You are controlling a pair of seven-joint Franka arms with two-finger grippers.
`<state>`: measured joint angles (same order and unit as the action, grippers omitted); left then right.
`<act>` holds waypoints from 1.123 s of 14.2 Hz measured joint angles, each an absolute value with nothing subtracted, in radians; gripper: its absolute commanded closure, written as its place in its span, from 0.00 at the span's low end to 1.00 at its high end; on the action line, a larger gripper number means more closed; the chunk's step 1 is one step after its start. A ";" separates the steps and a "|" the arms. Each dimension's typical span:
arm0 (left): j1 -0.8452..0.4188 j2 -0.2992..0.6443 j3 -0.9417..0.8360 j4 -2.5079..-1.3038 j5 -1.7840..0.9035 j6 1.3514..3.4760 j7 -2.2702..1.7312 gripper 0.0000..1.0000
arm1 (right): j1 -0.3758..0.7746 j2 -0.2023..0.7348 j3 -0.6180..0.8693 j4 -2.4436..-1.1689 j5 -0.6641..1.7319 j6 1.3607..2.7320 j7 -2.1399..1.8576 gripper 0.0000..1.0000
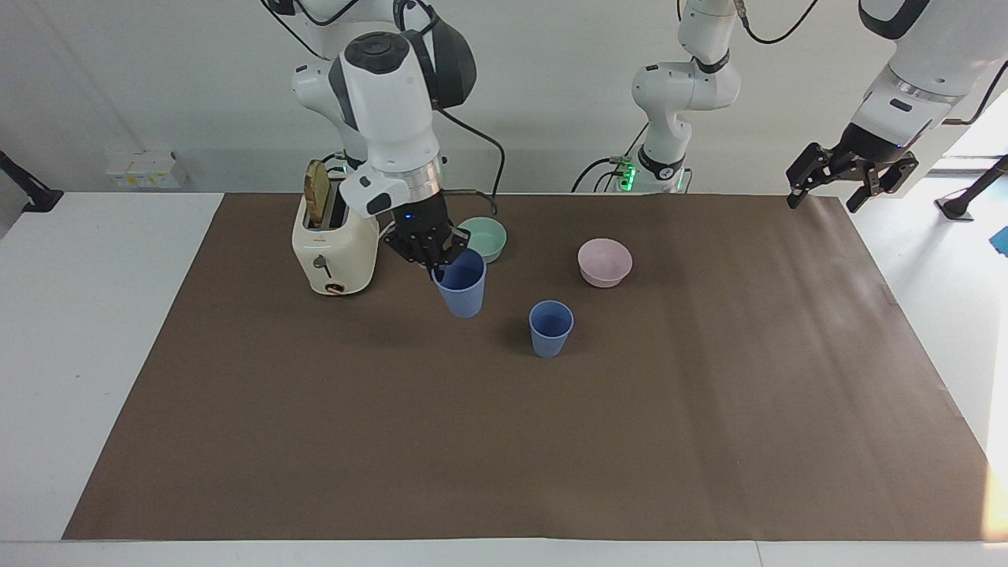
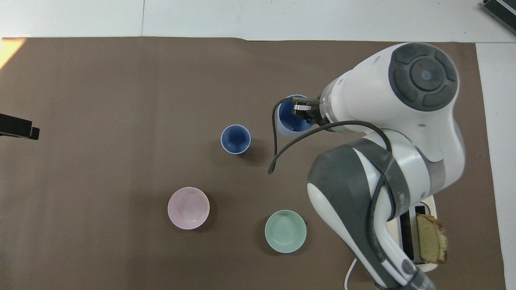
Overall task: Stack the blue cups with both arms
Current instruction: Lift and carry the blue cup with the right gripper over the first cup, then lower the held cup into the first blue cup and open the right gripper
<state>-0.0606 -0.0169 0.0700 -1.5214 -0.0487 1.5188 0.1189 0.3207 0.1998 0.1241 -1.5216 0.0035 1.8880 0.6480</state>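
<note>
One blue cup (image 1: 550, 328) stands upright on the brown mat near the middle, and also shows in the overhead view (image 2: 236, 139). My right gripper (image 1: 435, 266) is shut on the rim of the other blue cup (image 1: 462, 290), one finger inside it. It holds the cup in the air over the mat between the toaster and the standing cup. In the overhead view the held cup (image 2: 289, 119) hangs from the right gripper (image 2: 301, 110). My left gripper (image 1: 849, 178) waits open and empty, high over the left arm's end of the table; its tip shows in the overhead view (image 2: 18, 129).
A cream toaster (image 1: 334, 253) with a slice of bread stands toward the right arm's end. A teal bowl (image 1: 490, 236) and a pink bowl (image 1: 604, 261) sit nearer to the robots than the standing cup. A smaller white arm (image 1: 679, 94) stands at the table's robot edge.
</note>
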 measured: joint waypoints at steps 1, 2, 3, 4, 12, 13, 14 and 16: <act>-0.061 -0.017 0.070 -1.521 -0.049 1.519 0.119 0.00 | 0.344 0.206 0.123 -1.512 0.002 1.888 0.676 1.00; -0.061 -0.017 0.070 -1.521 -0.049 1.519 0.119 0.00 | 0.363 0.213 0.123 -1.504 -0.002 1.889 0.697 1.00; -0.061 -0.017 0.070 -1.521 -0.049 1.519 0.119 0.00 | 0.381 0.225 0.123 -1.490 -0.013 1.889 0.721 1.00; -0.061 -0.017 0.070 -1.521 -0.049 1.519 0.119 0.00 | 0.398 0.244 0.123 -1.468 -0.028 1.889 0.748 1.00; -0.061 -0.017 0.070 -1.521 -0.049 1.519 0.119 0.00 | 0.468 0.387 0.122 -1.390 -0.039 1.954 0.818 1.00; -0.061 -0.017 0.070 -1.521 -0.049 1.519 0.119 0.00 | 0.474 0.403 0.122 -1.389 -0.040 1.961 0.823 1.00; -0.061 -0.017 0.070 -1.521 -0.049 1.519 0.119 0.00 | 0.476 0.419 0.122 -1.388 -0.040 1.965 0.824 1.00; -0.061 -0.017 0.070 -1.521 -0.049 1.519 0.119 0.00 | 0.477 0.436 0.122 -1.388 -0.040 1.966 0.824 1.00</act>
<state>-0.0606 -0.0170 0.0705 -1.5214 -0.0487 1.5188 0.1189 0.4767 0.4363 0.1218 -1.3881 -0.0402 1.9664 0.8242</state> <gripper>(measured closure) 0.000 0.947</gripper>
